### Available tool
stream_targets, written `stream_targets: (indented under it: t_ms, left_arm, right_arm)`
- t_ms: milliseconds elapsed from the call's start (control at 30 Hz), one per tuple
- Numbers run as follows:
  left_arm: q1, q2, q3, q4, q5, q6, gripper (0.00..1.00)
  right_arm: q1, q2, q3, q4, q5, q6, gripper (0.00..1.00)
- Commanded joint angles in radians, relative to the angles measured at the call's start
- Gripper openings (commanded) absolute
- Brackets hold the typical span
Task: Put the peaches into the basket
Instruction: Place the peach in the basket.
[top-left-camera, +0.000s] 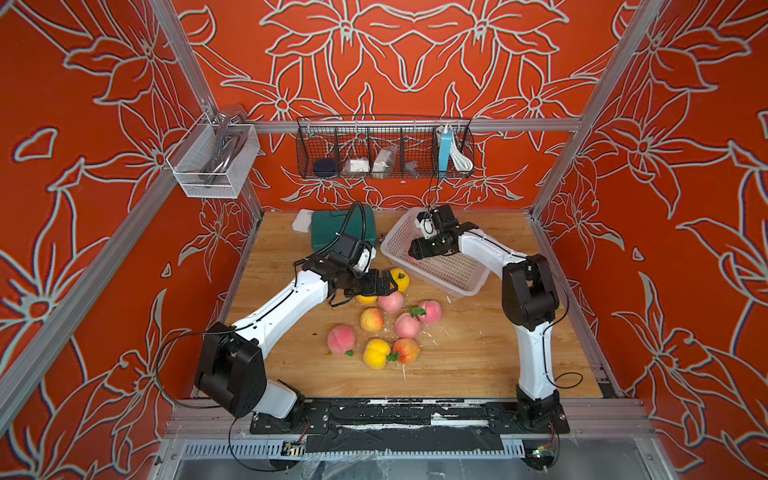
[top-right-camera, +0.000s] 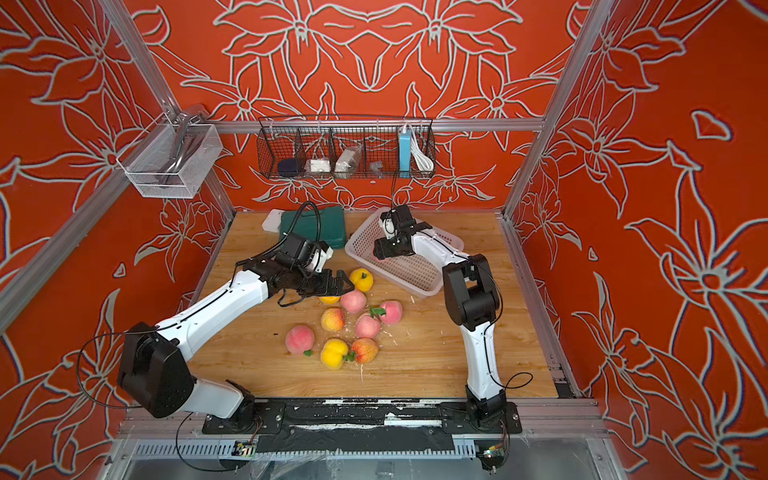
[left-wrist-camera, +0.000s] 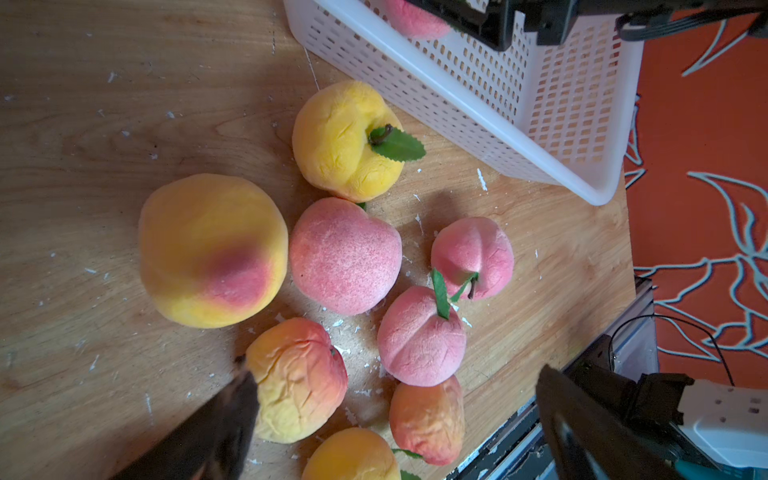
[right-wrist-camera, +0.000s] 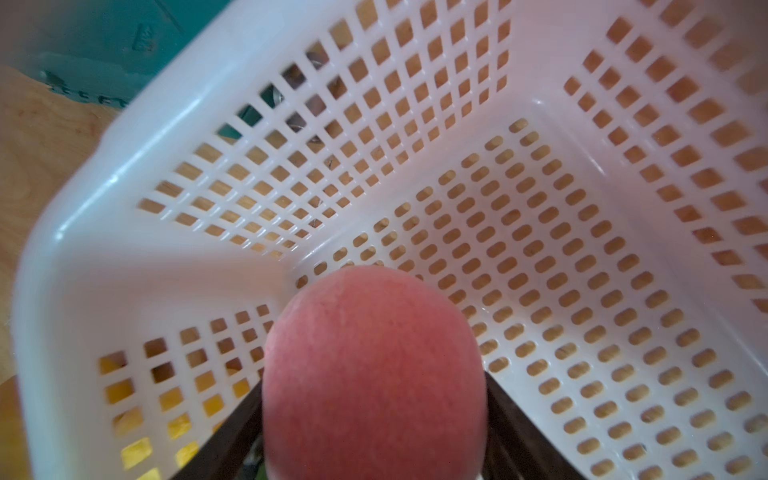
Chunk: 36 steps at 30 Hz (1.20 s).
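Pink peach (right-wrist-camera: 374, 374) gripped over basket (right-wrist-camera: 124, 266); green case (top-left-camera: 328, 228) beside.

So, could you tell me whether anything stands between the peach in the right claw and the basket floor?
Nothing visible does: the right claw holds the pink peach over the basket, and the perforated floor that shows beneath it is bare.

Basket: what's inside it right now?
The right claw, shut on a pink peach, is inside the basket. The floor that shows is bare. What lies under the peach and the arm is covered.
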Motion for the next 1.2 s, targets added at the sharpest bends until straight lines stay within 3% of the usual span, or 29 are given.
stream_targets:
  t_ms: [0,433,1167]
  left_arm:
    - [0.009,0.014,-0.01,0.019,0.005,-0.003,0.98]
    - [0.012,-0.02,-0.055,0.019,-0.015,-0.013,0.98]
    - [0.023,-0.167,-0.108,-0.043,-0.02,-0.046,0.98]
  right_arm:
    - [0.003,0.046,0.04,-0.001,-0.006,0.01,0.61]
    - [0.019,0.095,0.049,-0.013,0.017,0.011,0.62]
    - [0.04,0.011,0.036,-0.055,0.054,0.022,0.88]
